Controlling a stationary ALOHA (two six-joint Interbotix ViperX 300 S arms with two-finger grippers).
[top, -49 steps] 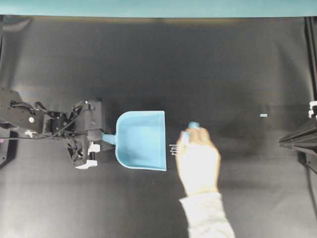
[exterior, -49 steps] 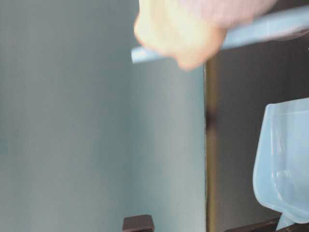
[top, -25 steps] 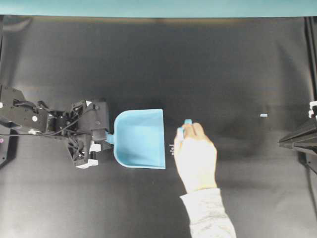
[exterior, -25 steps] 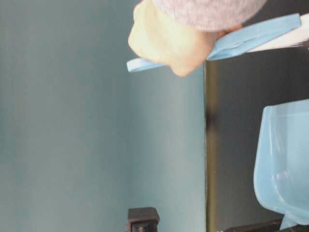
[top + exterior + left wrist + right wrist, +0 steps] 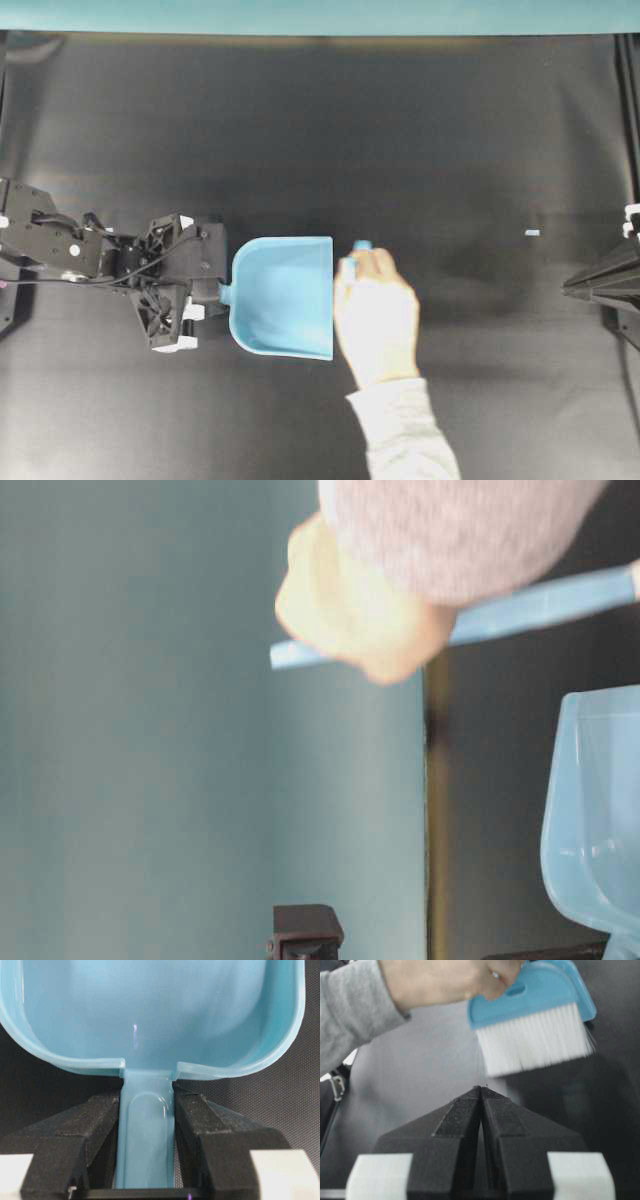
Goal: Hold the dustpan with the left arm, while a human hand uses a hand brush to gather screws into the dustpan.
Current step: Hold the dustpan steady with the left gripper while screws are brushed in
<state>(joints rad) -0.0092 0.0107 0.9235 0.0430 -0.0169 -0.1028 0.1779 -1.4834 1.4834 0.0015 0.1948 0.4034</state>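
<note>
Overhead, the human hand (image 5: pixel 375 315), clenched around the hand brush (image 5: pixel 535 1020), was just right of the smooth plastic dustpan (image 5: pixel 285 297)'s mouth. The left gripper (image 5: pixel 147 1160) clamped its narrow handle; the right gripper (image 5: pixel 481 1091) was closed, empty.

The overhead view looks straight down on the black desk (image 5: pixel 420 130), far enough to take in both arms, the dustpan (image 5: pixel 285 297) and the human hand (image 5: pixel 376 320). The table-level view sits low at the desk's edge, rolled on its side and close in; it shares the dustpan (image 5: pixel 595 810), the hand (image 5: pixel 350 615) and the hand brush (image 5: pixel 540 605) with the overhead. The left wrist camera looks forward along its own pincer (image 5: pixel 147 1110), very near the dustpan (image 5: pixel 150 1010). The right wrist camera looks past its pincer (image 5: pixel 481 1091) across the desk at the brush (image 5: pixel 535 1020) and hand (image 5: pixel 440 980).
</note>
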